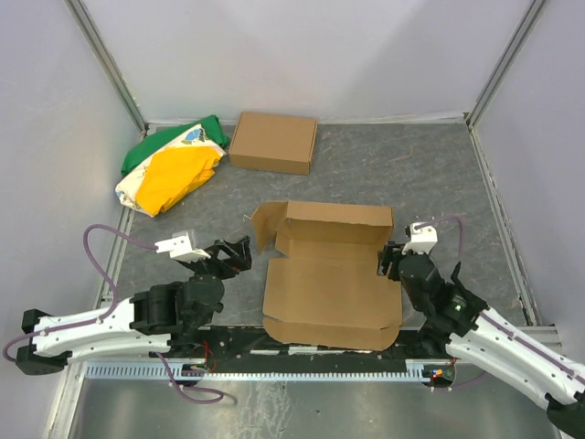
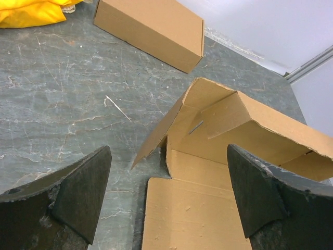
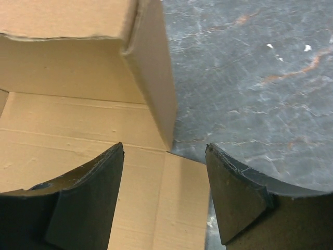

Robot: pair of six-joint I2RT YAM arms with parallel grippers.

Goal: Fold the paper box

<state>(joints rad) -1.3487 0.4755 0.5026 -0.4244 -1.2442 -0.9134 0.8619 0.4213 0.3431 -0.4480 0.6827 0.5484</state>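
1. The box (image 1: 329, 293) lay at the near middle of the bench (image 1: 439, 174), between the arms. It was part-folded, with the rear wall up, the left flap leaning outward and the front panel flat.
2. The left claw (image 1: 236, 253) hung released and wide just left of that flap, holding nothing.
3. The right claw (image 1: 388, 261) was released too, its fingers either side of the right wall's near end without touching it.
4. The step in hand looked like raising the side walls. Next, each claw would probably need to push its flap upright.
5. A finished box (image 1: 273, 142) and a bag (image 1: 174, 169) sat well apart at the back left, out of the way.
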